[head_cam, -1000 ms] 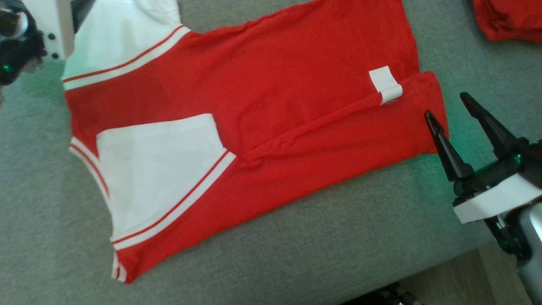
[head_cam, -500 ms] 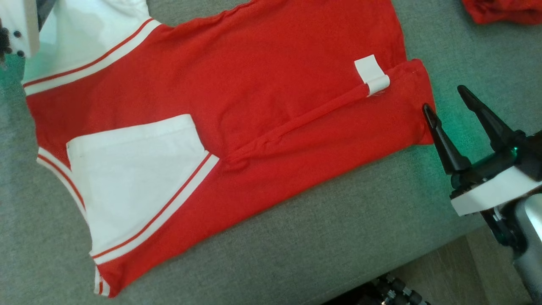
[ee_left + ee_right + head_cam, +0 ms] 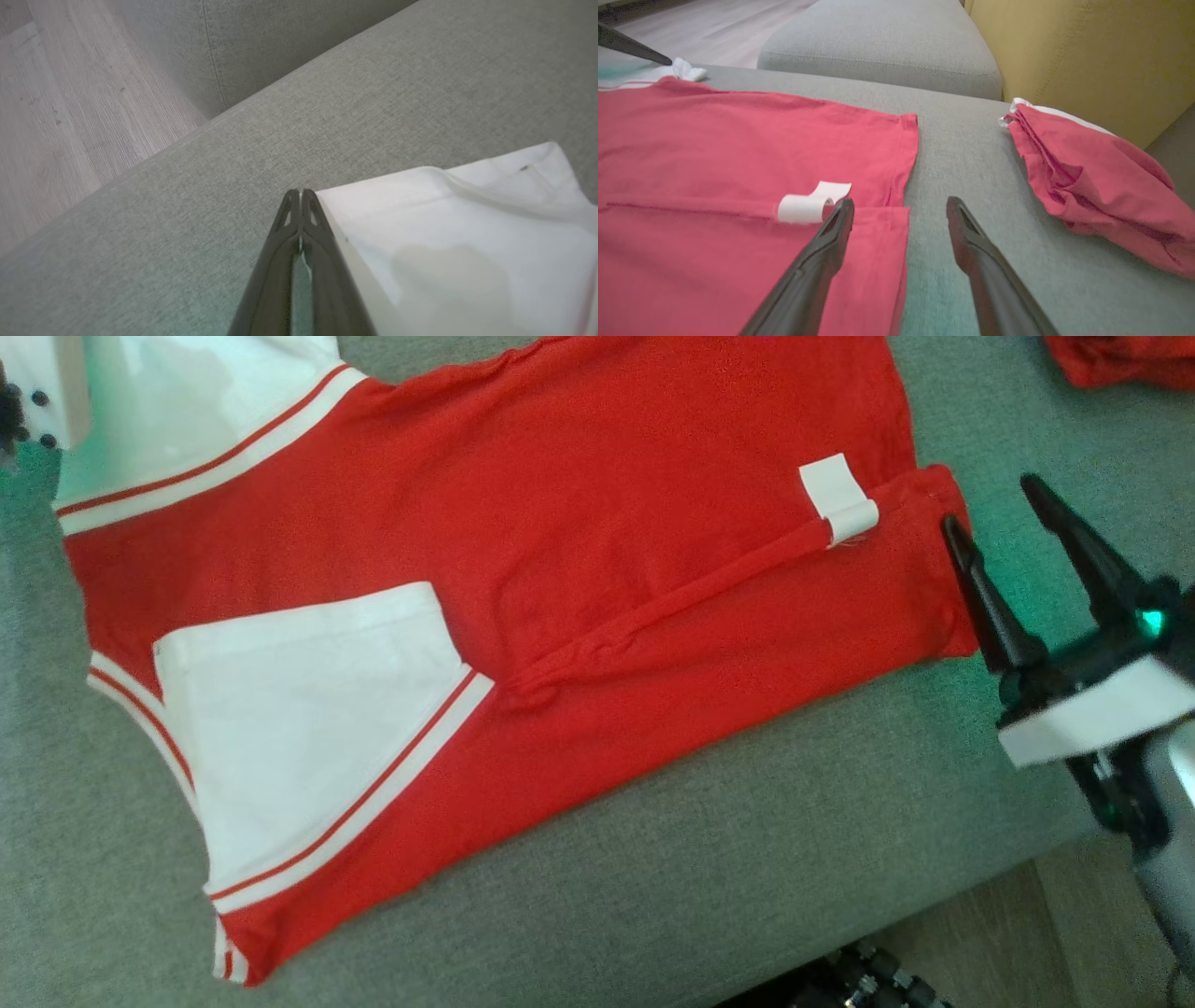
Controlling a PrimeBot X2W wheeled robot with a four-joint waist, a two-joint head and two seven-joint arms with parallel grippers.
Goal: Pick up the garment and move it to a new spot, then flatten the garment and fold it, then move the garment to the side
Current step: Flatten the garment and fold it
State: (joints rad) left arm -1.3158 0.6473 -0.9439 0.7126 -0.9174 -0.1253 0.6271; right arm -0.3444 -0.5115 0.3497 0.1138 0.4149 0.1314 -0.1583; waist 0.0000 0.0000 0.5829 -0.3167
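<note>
The red and white cotton garment (image 3: 597,541) lies spread flat on the grey fabric sofa cushion (image 3: 747,896), across the upper left and centre of the head view. At the lower centre of its wrist view, the left gripper (image 3: 299,192) is pinched closed on the garment's white sleeve edge. The right gripper (image 3: 989,500), at the right edge, gapes wide and holds nothing. A crumpled red cloth (image 3: 1120,359) sits in the upper right corner.

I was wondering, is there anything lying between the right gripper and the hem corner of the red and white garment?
Nothing visible does. The open right gripper hovers at the garment's hem corner, one finger over its red fabric, the other over the bare grey cushion.
</note>
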